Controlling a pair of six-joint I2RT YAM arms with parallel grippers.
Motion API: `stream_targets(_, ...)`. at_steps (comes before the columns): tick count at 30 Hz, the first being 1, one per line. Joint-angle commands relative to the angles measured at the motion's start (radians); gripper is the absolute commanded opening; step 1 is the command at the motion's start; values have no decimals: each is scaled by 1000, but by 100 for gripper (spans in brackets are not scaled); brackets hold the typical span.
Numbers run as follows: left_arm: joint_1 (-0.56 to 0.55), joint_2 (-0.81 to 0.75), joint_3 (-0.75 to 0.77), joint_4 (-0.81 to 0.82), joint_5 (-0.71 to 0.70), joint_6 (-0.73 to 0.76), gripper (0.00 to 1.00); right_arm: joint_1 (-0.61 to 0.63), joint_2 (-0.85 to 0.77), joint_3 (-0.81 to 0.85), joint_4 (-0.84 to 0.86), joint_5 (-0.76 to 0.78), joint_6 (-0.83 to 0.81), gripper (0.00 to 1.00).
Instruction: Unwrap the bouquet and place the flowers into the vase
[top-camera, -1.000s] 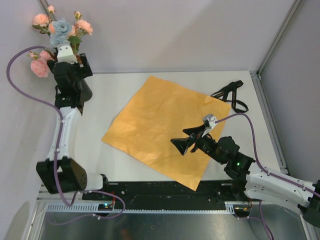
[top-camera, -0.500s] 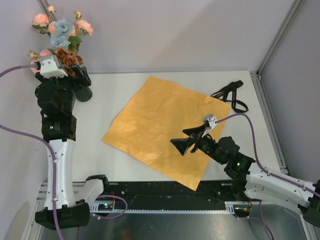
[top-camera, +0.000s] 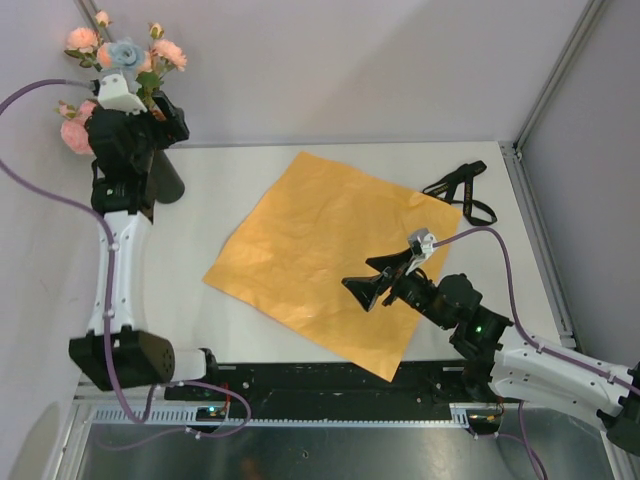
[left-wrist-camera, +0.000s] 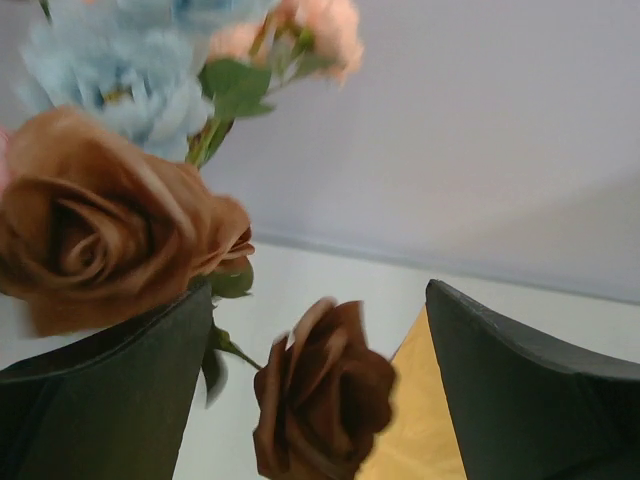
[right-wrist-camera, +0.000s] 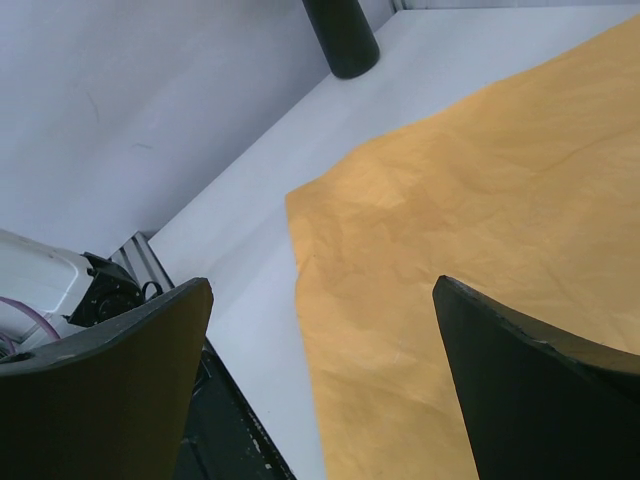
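Observation:
The bouquet is apart: its orange wrapping paper lies flat mid-table. The flowers, pink, pale blue and brown, rise at the far left corner above the dark vase; their stems are hidden behind my left gripper. That gripper is open at bloom height, with a small brown rose loose between its fingers and a bigger brown rose by the left finger. My right gripper hovers open over the paper, empty. The vase's base shows in the right wrist view.
A black ribbon strap lies at the back right of the table. Walls close in behind and on the left of the vase. A metal frame post runs along the right edge.
My left arm swung out to the left and came back in; its gripper has risen a little among the blooms. The right arm, paper and ribbon have not moved.

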Motion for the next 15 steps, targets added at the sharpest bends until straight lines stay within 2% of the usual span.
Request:
stream_targets(1, 40, 58, -3, -11, -23, -12, 91, 5, -21, -3, 19, 20, -9, 99)
stream_targets(7, 68, 79, 31, -12, 13, -14, 92, 5, -27, -1, 24, 22, -8, 99)
stream_targets(12, 69, 1, 72, -12, 89, -45, 93, 5, -27, 3, 13, 25, -3, 99)
stream_targets(15, 69, -73, 67, -15, 89, -62, 95, 5, -36, 3, -14, 38, -2, 99)
